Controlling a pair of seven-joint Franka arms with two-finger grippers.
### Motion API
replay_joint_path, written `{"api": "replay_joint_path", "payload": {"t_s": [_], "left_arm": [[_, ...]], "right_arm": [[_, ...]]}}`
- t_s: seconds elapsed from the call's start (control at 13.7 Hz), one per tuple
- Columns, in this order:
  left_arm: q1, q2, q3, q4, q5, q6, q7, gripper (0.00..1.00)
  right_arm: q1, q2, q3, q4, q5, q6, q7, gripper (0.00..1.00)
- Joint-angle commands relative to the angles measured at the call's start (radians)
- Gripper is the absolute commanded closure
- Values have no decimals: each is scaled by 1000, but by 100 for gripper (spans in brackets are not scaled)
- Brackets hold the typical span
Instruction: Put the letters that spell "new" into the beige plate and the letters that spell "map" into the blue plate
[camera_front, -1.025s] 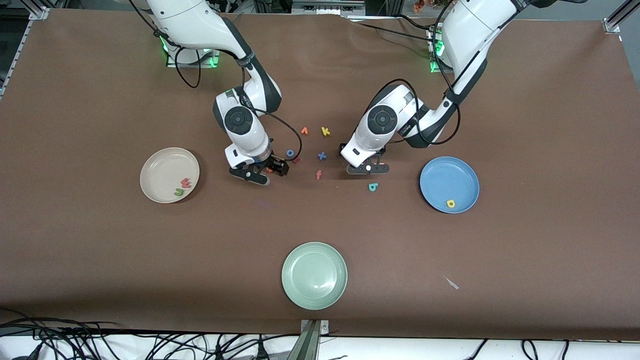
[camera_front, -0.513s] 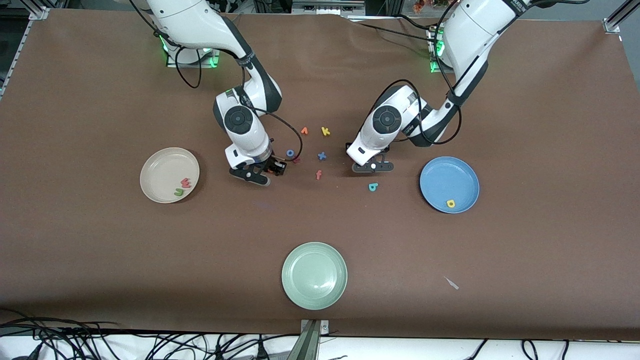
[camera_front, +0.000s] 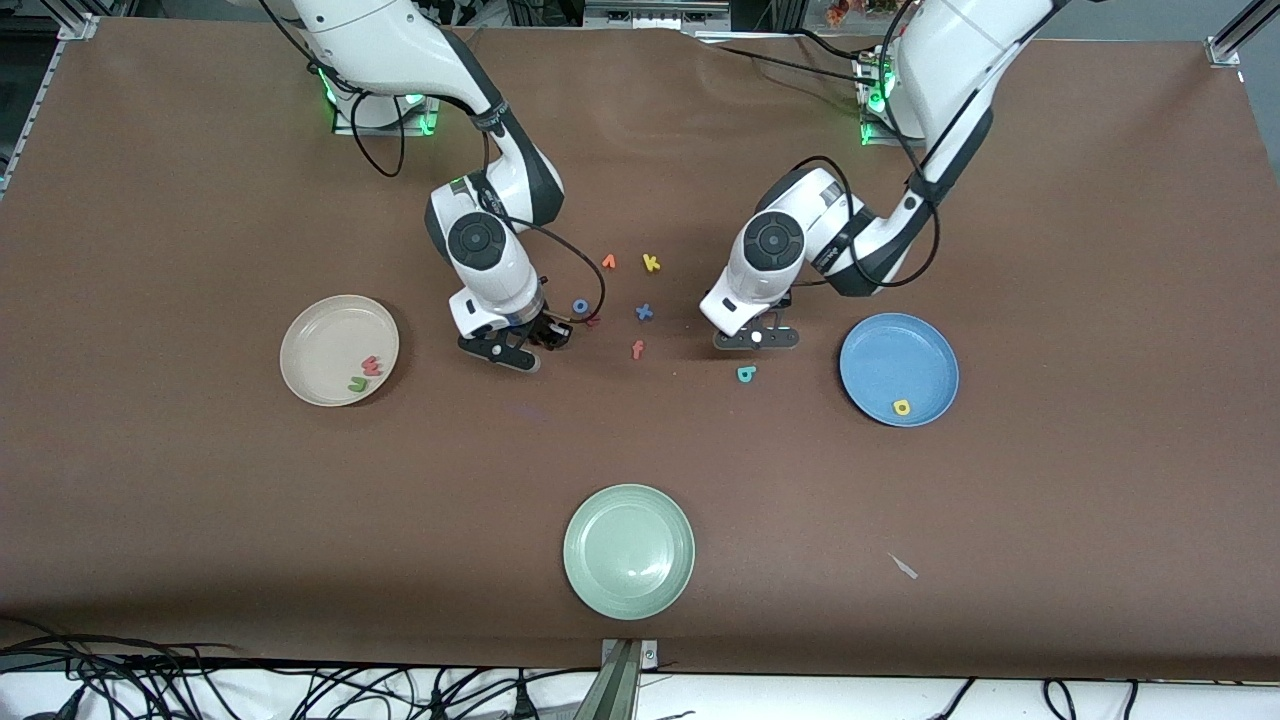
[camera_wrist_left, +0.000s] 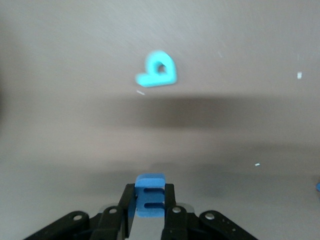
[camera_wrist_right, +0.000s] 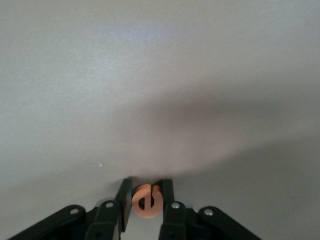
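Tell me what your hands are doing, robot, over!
Left hand shut on the blue m. Right hand shut on the orange e. Teal p waits on the table. Nothing blocking.

A pale green plate (camera_front: 628, 551) sits nearest the camera; stray letters (camera_front: 651, 263) lie mid-table.

The beige plate (camera_front: 339, 350) holds the green n (camera_front: 357, 384) and pink-red w (camera_front: 371, 366). The orange e (camera_wrist_right: 147, 201) sits pinched in the right gripper (camera_wrist_right: 147, 205). The blue m (camera_wrist_left: 150, 195) is clamped in the left gripper (camera_wrist_left: 150, 207), over the table beside the teal p (camera_front: 746, 374). The yellow a (camera_front: 902, 407) lies in the blue plate (camera_front: 898, 369).
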Motion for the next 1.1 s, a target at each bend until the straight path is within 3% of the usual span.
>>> {"api": "replay_joint_path", "payload": {"t_s": [0.0, 0.22, 0.59, 0.66, 0.73, 0.81, 0.88, 0.95, 1.03], "left_arm": [[15, -31, 4, 114, 48, -193, 30, 97], [160, -47, -3, 106, 103, -222, 273, 95], [344, -19, -3, 102, 105, -183, 564, 87], [373, -8, -4, 102, 103, -166, 601, 59], [375, -2, -4, 100, 103, -161, 607, 8], [375, -2, -4, 100, 96, -163, 609, 0], [372, -4, -7, 105, 85, -163, 607, 0], [368, -5, -22, 115, 80, -163, 597, 0], [365, -4, -44, 129, 80, -161, 595, 0]], "right_arm": [[-4, -44, -76, 51, -7, -159, -141, 94], [-4, -78, -207, 46, -5, -285, -402, 94], [-25, -48, -354, 37, -5, -310, -622, 92], [-49, -46, -356, 37, -5, -310, -642, 92], [-77, -46, -356, 37, -5, -311, -669, 92], [-105, -42, -356, 37, -5, -310, -694, 75], [-121, -40, -354, 38, -2, -310, -696, 23], [-125, -40, -354, 42, 1, -311, -697, 0], [-123, -45, -354, 45, 4, -313, -693, 0]]}}
